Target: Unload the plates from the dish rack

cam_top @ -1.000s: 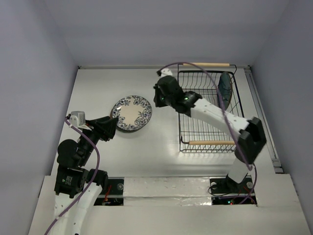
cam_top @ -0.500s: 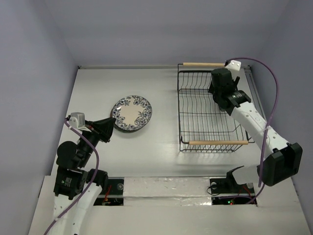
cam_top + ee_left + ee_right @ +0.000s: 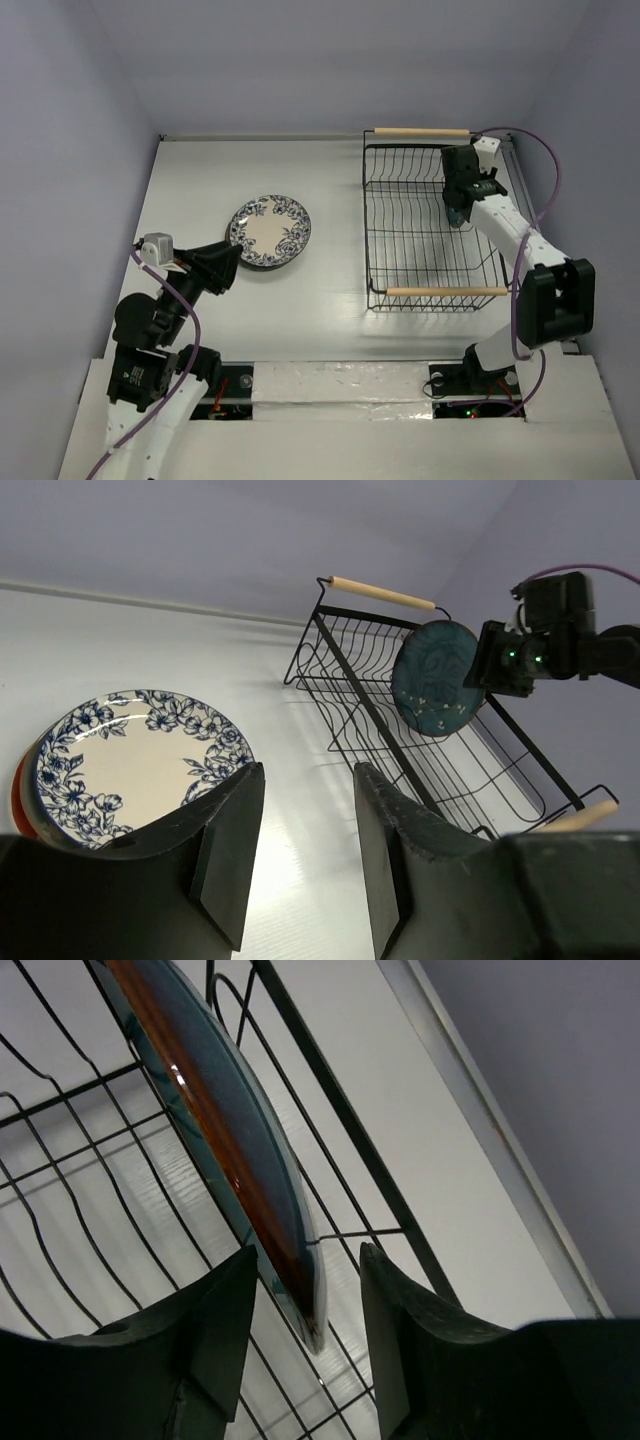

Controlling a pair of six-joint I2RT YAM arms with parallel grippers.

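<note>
Straddling the rim of the teal plate (image 3: 240, 1160), the right gripper (image 3: 307, 1255) stands released (no clamping contact visible). That plate stands on edge in the dish rack (image 3: 440, 291), right of frame. The left gripper (image 3: 308, 780), released and empty, hovers beside the blue floral plate (image 3: 270, 231), centre left.

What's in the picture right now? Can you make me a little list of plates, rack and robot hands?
Rack: black wire dish rack, holds one plate
Plate inside: dark teal plate, standing on edge
Plate out: blue-flowered plate, lying flat, left of the rack
Right gripper: open, fingers either side of the teal plate's rim
Left gripper: open, empty, beside the flowered plate
</note>
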